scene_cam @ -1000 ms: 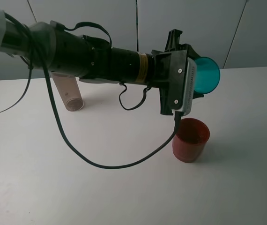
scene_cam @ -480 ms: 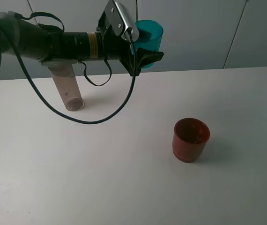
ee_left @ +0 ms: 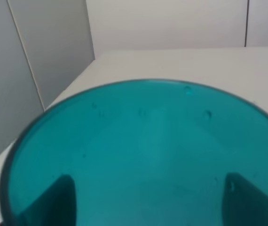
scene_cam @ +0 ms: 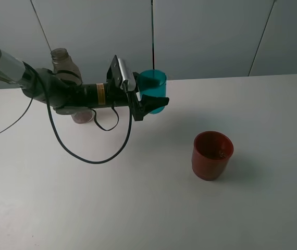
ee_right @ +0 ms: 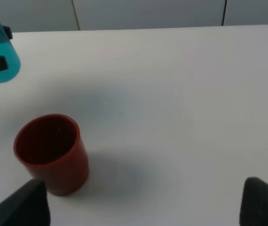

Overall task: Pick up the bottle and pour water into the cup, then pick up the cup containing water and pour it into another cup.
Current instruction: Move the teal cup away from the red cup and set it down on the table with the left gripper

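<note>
Arm [scene_cam: 81, 94] level — fingers [scene_cam: 156, 100] gripping cup [scene_cam: 152, 86]

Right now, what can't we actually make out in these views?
- The bottle: exterior high view, middle hidden behind the left arm.
- The teal cup: part of its side hidden by the left gripper; wrist view cuts its rim off and does not settle whether water remains.
- The red-brown cup: contents too dark to tell.
- The right gripper: only blurred fingertips at the frame's edge.
</note>
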Motion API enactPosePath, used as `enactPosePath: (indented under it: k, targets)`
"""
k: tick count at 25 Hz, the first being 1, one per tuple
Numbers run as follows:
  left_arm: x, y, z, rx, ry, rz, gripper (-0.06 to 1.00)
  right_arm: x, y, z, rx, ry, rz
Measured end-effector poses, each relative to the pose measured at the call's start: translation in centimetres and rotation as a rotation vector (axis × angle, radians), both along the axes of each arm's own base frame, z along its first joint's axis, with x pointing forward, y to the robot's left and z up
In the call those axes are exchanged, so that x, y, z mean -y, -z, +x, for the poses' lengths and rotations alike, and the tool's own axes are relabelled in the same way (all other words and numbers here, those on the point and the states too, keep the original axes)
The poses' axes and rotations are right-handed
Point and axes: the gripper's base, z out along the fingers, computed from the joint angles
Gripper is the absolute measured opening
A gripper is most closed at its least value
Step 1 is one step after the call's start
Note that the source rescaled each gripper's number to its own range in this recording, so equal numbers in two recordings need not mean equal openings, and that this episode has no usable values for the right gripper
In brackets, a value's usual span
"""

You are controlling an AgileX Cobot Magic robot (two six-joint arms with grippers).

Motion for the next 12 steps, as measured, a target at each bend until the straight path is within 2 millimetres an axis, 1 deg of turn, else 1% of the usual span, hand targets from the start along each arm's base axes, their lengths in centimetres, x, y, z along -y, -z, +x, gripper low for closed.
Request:
enactPosePath:
  k: [3, 6, 12]
  targets:
    - [-0.3, 1.9, 0.0, -0.011, -0.008, -0.017, 0.16, 0.0, 0.0, 0.0, 0.000, 0.000, 0.000]
    - [-0.6, 3.2, 0.1, -0.022, -0.032, -0.027, 0.16, 0.0, 0.0, 0.0, 0.000, 0.000, 0.000]
    - [-0.8, 4.7, 0.0, -0.050, -0.053, -0.027, 0.16, 0.0, 0.0, 0.0, 0.000, -0.001, -0.002]
